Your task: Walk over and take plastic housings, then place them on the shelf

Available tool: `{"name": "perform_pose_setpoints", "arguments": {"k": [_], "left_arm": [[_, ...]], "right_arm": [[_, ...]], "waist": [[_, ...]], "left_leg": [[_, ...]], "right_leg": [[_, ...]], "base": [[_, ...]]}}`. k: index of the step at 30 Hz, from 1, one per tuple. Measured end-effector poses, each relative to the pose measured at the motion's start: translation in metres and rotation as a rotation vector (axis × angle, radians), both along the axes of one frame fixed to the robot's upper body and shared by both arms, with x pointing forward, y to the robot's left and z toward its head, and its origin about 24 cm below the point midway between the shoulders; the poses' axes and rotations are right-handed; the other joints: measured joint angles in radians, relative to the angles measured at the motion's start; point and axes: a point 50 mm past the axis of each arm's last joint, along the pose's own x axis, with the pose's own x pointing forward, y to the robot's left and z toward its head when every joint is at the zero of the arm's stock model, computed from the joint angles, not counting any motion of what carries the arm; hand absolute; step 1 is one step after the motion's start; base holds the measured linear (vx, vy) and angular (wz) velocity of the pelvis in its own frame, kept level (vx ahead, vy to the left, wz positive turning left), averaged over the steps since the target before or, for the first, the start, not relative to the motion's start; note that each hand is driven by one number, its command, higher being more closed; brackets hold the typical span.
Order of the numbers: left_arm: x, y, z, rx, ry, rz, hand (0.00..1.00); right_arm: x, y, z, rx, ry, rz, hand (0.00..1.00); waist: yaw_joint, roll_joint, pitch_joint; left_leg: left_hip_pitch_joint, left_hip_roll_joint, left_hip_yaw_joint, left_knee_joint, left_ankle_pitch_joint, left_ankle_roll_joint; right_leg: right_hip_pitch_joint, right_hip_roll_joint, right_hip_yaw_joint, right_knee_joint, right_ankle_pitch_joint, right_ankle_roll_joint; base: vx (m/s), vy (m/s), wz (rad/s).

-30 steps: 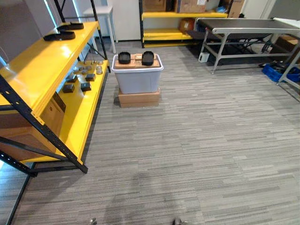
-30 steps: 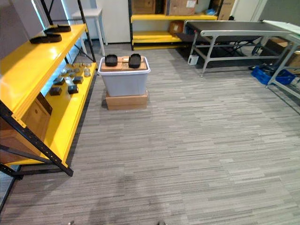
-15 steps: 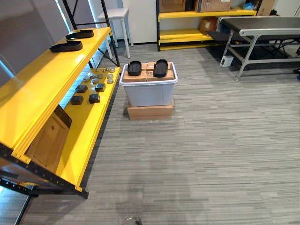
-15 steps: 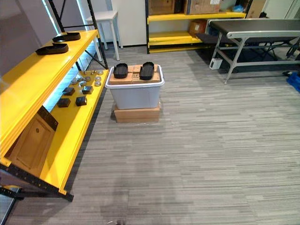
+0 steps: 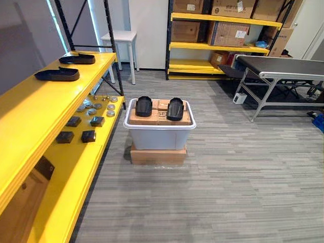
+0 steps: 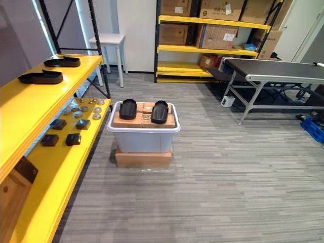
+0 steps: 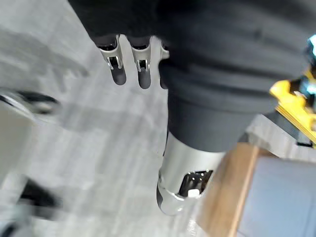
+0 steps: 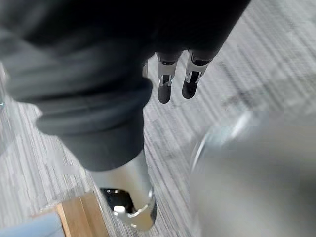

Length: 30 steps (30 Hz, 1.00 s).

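Two black plastic housings (image 5: 144,106) (image 5: 175,108) lie side by side on cardboard inside a pale grey tote (image 5: 159,137). The tote stands on a flat cardboard box (image 5: 158,155) on the floor ahead of me. Two more black housings (image 5: 57,74) (image 5: 77,58) rest on the top level of the yellow shelf (image 5: 30,116) at my left. My left hand (image 7: 118,66) hangs over the floor, open, holding nothing. My right hand (image 8: 165,84) hangs the same way, fingers straight and empty.
The shelf's lower level (image 5: 76,167) carries small dark blocks and silver caps. A white side table (image 5: 119,36) and a rack of cardboard boxes (image 5: 223,20) stand at the back. A grey metal table (image 5: 283,66) is at the right, a blue crate (image 6: 314,129) beyond it.
The camera has moved: the whole picture has shifted, the tote now sits nearer and more central, and the back rack shows lower down. Nothing on the tote or shelf has moved.
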Motion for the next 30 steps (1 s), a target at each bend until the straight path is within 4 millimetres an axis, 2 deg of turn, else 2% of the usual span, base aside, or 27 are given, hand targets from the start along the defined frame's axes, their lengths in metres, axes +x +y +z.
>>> {"name": "perform_pose_setpoints", "arguments": {"k": [1, 2, 3, 4, 5, 6, 7, 8, 9, 10, 11, 12, 13, 14, 15, 16, 17, 19, 20, 23, 24, 25, 26, 27, 28, 29, 30], "left_arm": [[0.003, -0.006, -0.001, -0.014, -0.003, -0.003, 0.00], [0.002, -0.014, -0.002, -0.042, -0.009, 0.019, 0.00], [0.000, -0.015, -0.003, -0.054, -0.010, 0.047, 0.00], [-0.001, -0.018, -0.004, -0.073, -0.013, 0.084, 0.00], [-0.001, -0.020, -0.003, -0.084, -0.024, 0.104, 0.00], [-0.001, -0.020, -0.003, -0.092, -0.029, 0.127, 0.00], [-0.007, -0.021, -0.005, -0.109, -0.027, 0.178, 0.00], [-0.021, -0.022, -0.009, -0.127, 0.006, 0.218, 0.00], [-0.027, -0.019, -0.010, -0.123, 0.015, 0.231, 0.00], [-0.037, -0.013, -0.012, -0.111, 0.043, 0.239, 0.00], [-0.039, -0.011, -0.011, -0.113, 0.038, 0.258, 0.00], [-0.042, -0.008, -0.011, -0.106, 0.039, 0.264, 0.00], [-0.043, -0.007, -0.011, -0.103, 0.042, 0.262, 0.00], [-0.053, -0.007, -0.013, -0.105, 0.066, 0.276, 0.00], [-0.060, -0.008, -0.015, -0.107, 0.086, 0.278, 0.00], [-0.067, -0.009, -0.016, -0.102, 0.106, 0.266, 0.00], [-0.071, -0.007, -0.016, -0.094, 0.121, 0.252, 0.00], [-0.063, 0.001, -0.014, -0.061, 0.116, 0.187, 0.00], [-0.059, 0.000, -0.014, -0.058, 0.113, 0.167, 0.00], [-0.052, 0.000, -0.013, -0.047, 0.106, 0.112, 0.00], [-0.049, 0.000, -0.012, -0.038, 0.106, 0.072, 0.00], [-0.043, -0.001, -0.011, -0.028, 0.100, 0.027, 0.00], [-0.040, -0.001, -0.010, -0.023, 0.094, 0.010, 0.00], [-0.029, 0.001, -0.006, -0.008, 0.059, -0.015, 0.00], [-0.022, 0.001, -0.004, -0.002, 0.042, -0.024, 0.00], [-0.021, 0.002, -0.004, 0.001, 0.038, -0.026, 0.00], [-0.020, 0.007, -0.002, 0.021, 0.033, -0.038, 0.00]], "right_arm": [[-0.007, -0.006, 0.000, -0.007, 0.014, -0.035, 0.00], [-0.013, -0.010, -0.001, -0.003, 0.019, -0.094, 0.00], [-0.015, -0.011, -0.001, -0.003, 0.018, -0.113, 0.00], [-0.024, -0.011, -0.002, 0.003, 0.029, -0.149, 0.00], [-0.033, -0.006, -0.005, 0.021, 0.048, -0.172, 0.00], [-0.037, -0.003, -0.005, 0.026, 0.057, -0.177, 0.00], [-0.042, 0.000, -0.007, 0.036, 0.066, -0.185, 0.00], [-0.041, 0.000, -0.006, 0.031, 0.057, -0.181, 0.00], [-0.038, 0.000, -0.005, 0.030, 0.047, -0.181, 0.00], [-0.036, 0.001, -0.005, 0.031, 0.039, -0.182, 0.00], [-0.033, 0.001, -0.004, 0.032, 0.033, -0.181, 0.00], [-0.027, -0.001, -0.003, 0.033, 0.017, -0.188, 0.00], [-0.021, -0.001, -0.003, 0.035, 0.004, -0.190, 0.00], [-0.008, -0.001, 0.000, 0.036, -0.032, -0.185, 0.00], [-0.001, -0.003, 0.002, 0.033, -0.048, -0.180, 0.00], [0.006, -0.002, 0.003, 0.031, -0.063, -0.171, 0.00], [0.009, 0.003, 0.003, 0.032, -0.060, -0.137, 0.00], [0.014, 0.008, 0.003, 0.032, -0.060, -0.087, 0.00], [0.016, 0.008, 0.004, 0.030, -0.065, -0.080, 0.00], [0.026, 0.010, 0.007, 0.016, -0.085, -0.023, 0.00], [0.029, 0.011, 0.009, 0.009, -0.097, -0.001, 0.00], [0.033, 0.011, 0.010, -0.001, -0.110, 0.021, 0.00], [0.034, 0.011, 0.011, -0.008, -0.115, 0.034, 0.00], [0.045, 0.014, 0.018, -0.036, -0.155, 0.102, 0.00], [0.051, 0.015, 0.022, -0.049, -0.184, 0.125, 0.00], [0.053, 0.015, 0.024, -0.055, -0.196, 0.131, 0.00], [0.056, 0.015, 0.028, -0.078, -0.222, 0.146, 0.00]], "waist": [[-0.003, 0.025, 0.012], [0.004, 0.055, 0.005], [0.007, 0.075, 0.002], [0.005, 0.092, 0.007], [0.005, 0.106, 0.003], [0.003, 0.107, 0.004], [0.009, 0.110, 0.006], [0.024, 0.111, 0.009], [0.027, 0.115, 0.009], [0.040, 0.100, 0.012], [0.049, 0.100, 0.010], [0.068, 0.101, 0.012], [0.074, 0.098, 0.014], [0.079, 0.096, 0.014], [0.079, 0.097, 0.013], [0.088, 0.096, 0.009], [0.108, 0.079, -0.010], [0.095, 0.050, -0.025], [0.095, 0.049, -0.026], [0.098, 0.057, -0.028], [0.095, 0.064, -0.023], [0.091, 0.060, -0.020], [0.089, 0.060, -0.021], [0.068, 0.061, -0.020], [0.066, 0.060, -0.021], [0.067, 0.052, -0.023], [0.067, 0.025, -0.026]], "left_leg": [[0.027, 0.015, -0.020, -0.011, -0.005, -0.008], [0.025, 0.042, -0.039, 0.025, 0.024, 0.009], [0.017, 0.060, -0.045, 0.073, 0.028, 0.002], [-0.022, 0.108, -0.069, 0.214, 0.031, -0.037], [-0.091, 0.148, -0.105, 0.413, 0.067, -0.108], [-0.142, 0.166, -0.132, 0.527, 0.112, -0.152], [-0.226, 0.195, -0.172, 0.731, 0.254, -0.218], [-0.336, 0.225, -0.158, 0.979, 0.284, -0.242], [-0.380, 0.235, -0.135, 1.055, 0.278, -0.245], [-0.449, 0.243, -0.067, 1.117, 0.240, -0.224], [-0.476, 0.243, -0.033, 1.106, 0.209, -0.198], [-0.518, 0.234, 0.036, 1.011, 0.131, -0.155], [-0.523, 0.220, 0.065, 0.912, 0.101, -0.154], [-0.510, 0.177, 0.097, 0.623, 0.083, -0.154], [-0.490, 0.141, 0.099, 0.390, 0.099, -0.141], [-0.469, 0.102, 0.081, 0.180, 0.197, -0.112], [-0.445, 0.063, 0.088, 0.156, 0.227, -0.075], [-0.454, 0.015, 0.078, 0.180, 0.192, -0.037], [-0.451, 0.009, 0.079, 0.194, 0.175, -0.029], [-0.337, 0.007, 0.097, 0.155, 0.128, -0.020], [-0.275, 0.008, 0.101, 0.118, 0.116, -0.009], [-0.226, 0.006, 0.100, 0.094, 0.108, -0.008], [-0.206, 0.006, 0.096, 0.083, 0.108, -0.008], [-0.179, 0.010, 0.076, 0.058, 0.106, -0.012], [-0.180, 0.017, 0.059, 0.062, 0.101, -0.022], [-0.181, 0.017, 0.049, 0.065, 0.098, -0.030], [-0.182, -0.003, 0.036, 0.067, 0.086, -0.054]], "right_leg": [[-0.015, 0.018, 0.020, 0.061, 0.030, -0.025], [-0.047, 0.048, 0.034, 0.154, -0.006, -0.076], [-0.041, 0.065, 0.030, 0.177, -0.034, -0.114], [0.001, 0.095, 0.001, 0.190, -0.079, -0.134], [0.059, 0.114, -0.036, 0.189, -0.121, -0.138], [0.090, 0.123, -0.055, 0.187, -0.145, -0.140], [0.155, 0.145, -0.072, 0.178, -0.187, -0.149], [0.238, 0.174, -0.067, 0.139, -0.211, -0.157], [0.275, 0.182, -0.066, 0.112, -0.213, -0.158], [0.338, 0.182, -0.058, 0.057, -0.214, -0.159], [0.368, 0.180, -0.054, 0.029, -0.214, -0.159], [0.418, 0.169, -0.036, -0.009, -0.213, -0.156], [0.430, 0.155, -0.028, -0.017, -0.211, -0.152], [0.450, 0.133, -0.010, -0.028, -0.218, -0.130], [0.466, 0.118, 0.001, -0.037, -0.229, -0.113], [0.484, 0.102, 0.019, -0.042, -0.248, -0.083], [0.502, 0.076, 0.047, -0.053, -0.259, -0.058], [0.529, 0.034, 0.044, -0.068, -0.247, -0.037], [0.528, 0.025, 0.049, -0.050, -0.243, -0.030], [0.434, -0.008, 0.079, 0.281, -0.241, -0.004], [0.369, -0.034, 0.076, 0.471, -0.231, 0.037], [0.320, -0.059, 0.060, 0.596, -0.263, 0.046], [0.305, -0.070, 0.036, 0.620, -0.283, 0.042], [0.256, -0.080, -0.015, 0.555, -0.320, 0.036], [0.233, -0.053, 0.012, 0.388, -0.319, 0.035], [0.235, -0.035, 0.041, 0.305, -0.309, 0.033], [0.230, -0.014, 0.123, 0.171, -0.192, 0.000]], "base": [[0.81, -0.363, 0.37], [0.55, -0.214, -0.08], [0.66, -0.265, -0.11], [0.64, -0.242, 0.23], [0.61, -0.227, 0.49], [0.56, -0.196, 0.63], [0.60, -0.156, 0.32], [0.58, -0.115, 0.13], [0.54, -0.038, -0.10], [0.33, -0.003, -0.03], [0.40, 0.003, -0.10], [0.32, 0.016, -0.18], [0.40, 0.074, -0.39], [0.40, 0.135, -0.45], [0.48, 0.218, -0.52], [0.55, 0.257, -0.55], [0.50, 0.224, -0.31], [0.48, 0.167, 0.23], [0.48, 0.198, 0.25], [0.44, 0.220, -0.14], [0.43, 0.155, -0.02], [0.27, 0.081, 0.07], [0.45, 0.047, 0.33], [0.35, -0.056, 0.43], [0.39, -0.094, 0.47], [0.22, -0.175, 0.39], [0.21, -0.216, 0.42]]}}
